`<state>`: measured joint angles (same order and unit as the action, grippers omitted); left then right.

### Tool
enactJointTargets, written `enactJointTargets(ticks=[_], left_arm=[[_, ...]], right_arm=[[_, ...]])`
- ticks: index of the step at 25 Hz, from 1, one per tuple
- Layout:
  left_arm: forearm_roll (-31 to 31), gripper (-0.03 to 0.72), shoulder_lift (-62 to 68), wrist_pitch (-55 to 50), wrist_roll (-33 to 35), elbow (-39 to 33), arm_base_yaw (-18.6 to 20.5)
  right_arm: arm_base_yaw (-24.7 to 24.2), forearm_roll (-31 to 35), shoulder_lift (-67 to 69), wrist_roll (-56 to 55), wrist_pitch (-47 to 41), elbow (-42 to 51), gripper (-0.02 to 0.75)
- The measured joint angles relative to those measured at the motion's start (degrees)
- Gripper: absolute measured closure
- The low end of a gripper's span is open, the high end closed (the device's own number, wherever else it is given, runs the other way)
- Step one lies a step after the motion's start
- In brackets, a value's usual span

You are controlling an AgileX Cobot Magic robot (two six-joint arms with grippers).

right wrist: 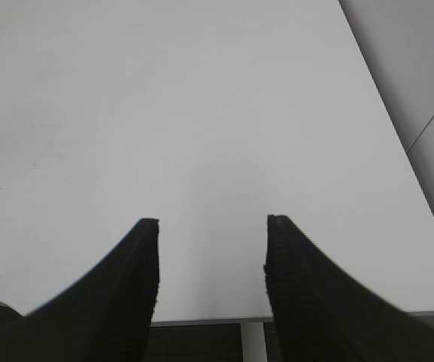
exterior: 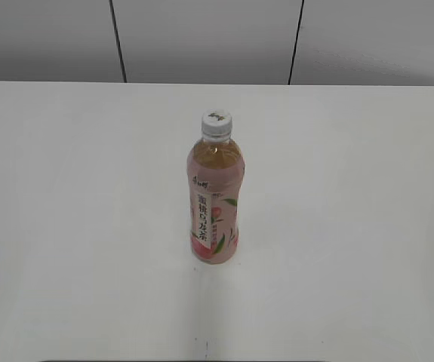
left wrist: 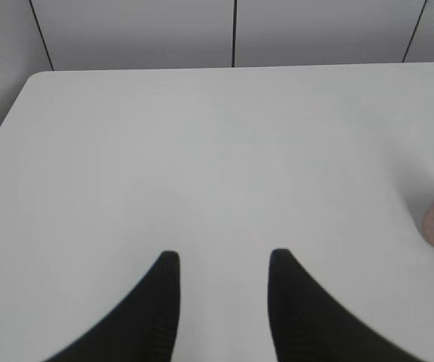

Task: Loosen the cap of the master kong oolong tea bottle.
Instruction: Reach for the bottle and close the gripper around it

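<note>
While both my claws hang apart and empty, the master kong oolong tea bottle [exterior: 216, 196] stands untouched.
Full, heavy, slick: left gripper [left wrist: 223, 260] should clamp the body to its right, right gripper [right wrist: 212, 222] the ridged cap [exterior: 217, 123].

My left gripper [left wrist: 224, 260] hangs with its jaws parted, two dark tapered fingers [left wrist: 164, 302] reaching forward with a clear gap between them and nothing in it. My right gripper [right wrist: 213, 222] is posed the same way, its jaws set a little wider, the ridged inner pads [right wrist: 277, 286] facing each other and gripping nothing. Neither of my arms shows in the exterior view.
</note>
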<state>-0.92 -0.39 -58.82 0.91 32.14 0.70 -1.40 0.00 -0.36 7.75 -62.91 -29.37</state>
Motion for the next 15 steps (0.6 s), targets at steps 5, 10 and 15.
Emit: enactJointTargets(ticks=[5, 10, 15], left_arm=[[0.0, 0.447, 0.0, 0.0, 0.0, 0.0, 0.0], [-0.05, 0.447, 0.0, 0.0, 0.0, 0.0, 0.0], [-0.16, 0.447, 0.12, 0.04, 0.0, 0.0, 0.0]], right_arm=[[0.0, 0.0, 0.0, 0.0, 0.0, 0.0, 0.383], [0.0, 0.0, 0.0, 0.0, 0.0, 0.0, 0.383], [0.0, 0.0, 0.0, -0.05, 0.0, 0.0, 0.383]])
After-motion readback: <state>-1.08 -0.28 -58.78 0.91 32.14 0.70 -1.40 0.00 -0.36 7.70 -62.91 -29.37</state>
